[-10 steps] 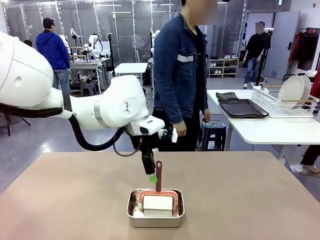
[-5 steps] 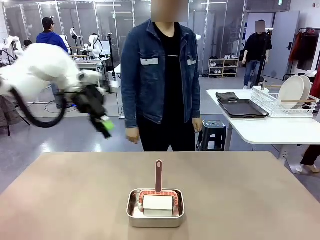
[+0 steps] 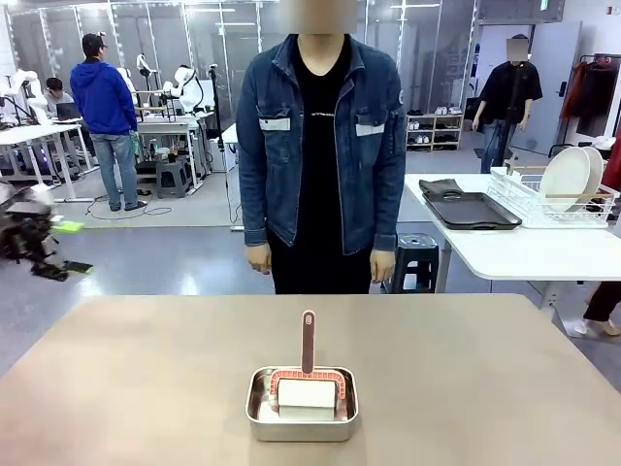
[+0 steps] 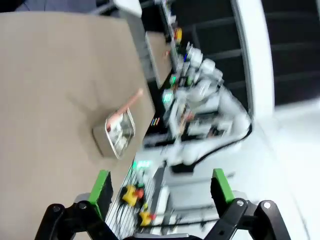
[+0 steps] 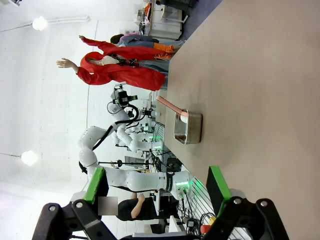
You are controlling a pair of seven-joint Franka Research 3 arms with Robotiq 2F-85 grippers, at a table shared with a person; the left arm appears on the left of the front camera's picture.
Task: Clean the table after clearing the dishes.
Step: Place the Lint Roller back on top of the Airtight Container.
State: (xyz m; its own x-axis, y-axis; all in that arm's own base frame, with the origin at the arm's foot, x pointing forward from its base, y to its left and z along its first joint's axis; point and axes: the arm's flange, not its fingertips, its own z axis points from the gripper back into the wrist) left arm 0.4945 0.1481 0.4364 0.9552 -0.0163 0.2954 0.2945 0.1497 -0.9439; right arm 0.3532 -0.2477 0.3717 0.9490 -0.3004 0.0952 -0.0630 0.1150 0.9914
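Left gripper [image 4: 158, 187] has swung away, open; table [image 3: 485, 388] well below.

A small rectangular steel pan [image 3: 302, 405] sits at the lower centre of the front view, holding a white sponge block [image 3: 306, 394] under a reddish-brown brush frame [image 3: 309, 378] whose handle [image 3: 308, 341] stands upright. Behind it, in the upper centre, stands a person in a denim jacket [image 3: 321, 136] with arms hanging down. At the right edge, a white-topped side table [image 3: 524, 250] carries a dark tray [image 3: 470, 210] and a wire dish rack [image 3: 551, 202] with white plates standing in it.
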